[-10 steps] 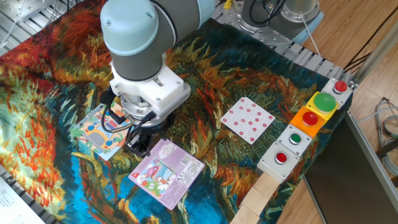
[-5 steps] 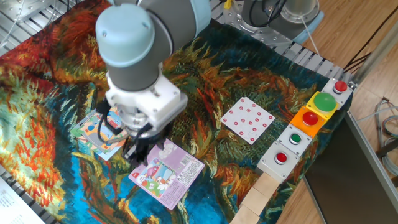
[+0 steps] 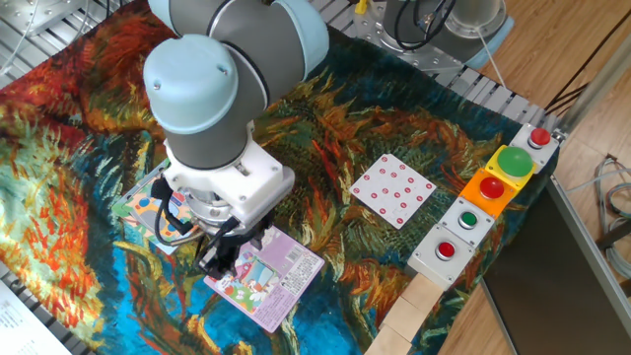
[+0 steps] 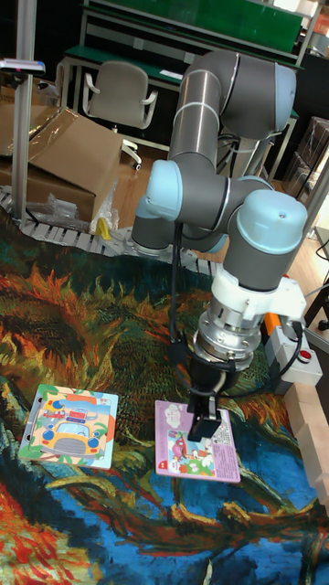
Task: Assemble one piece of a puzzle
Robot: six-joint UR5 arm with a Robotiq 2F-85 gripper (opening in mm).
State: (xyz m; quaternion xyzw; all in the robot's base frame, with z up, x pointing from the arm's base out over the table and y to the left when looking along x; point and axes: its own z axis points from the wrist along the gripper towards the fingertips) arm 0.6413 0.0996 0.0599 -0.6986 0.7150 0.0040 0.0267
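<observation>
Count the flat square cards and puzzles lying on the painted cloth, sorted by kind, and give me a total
Cartoon vehicle puzzle: 1
Purple-pink puzzle: 1
White card with red dots: 1
Total: 3

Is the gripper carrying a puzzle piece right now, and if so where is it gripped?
Cannot be told. The gripper hangs low over the purple-pink puzzle, but its fingertips are dark and any small piece between them is not visible.
</observation>
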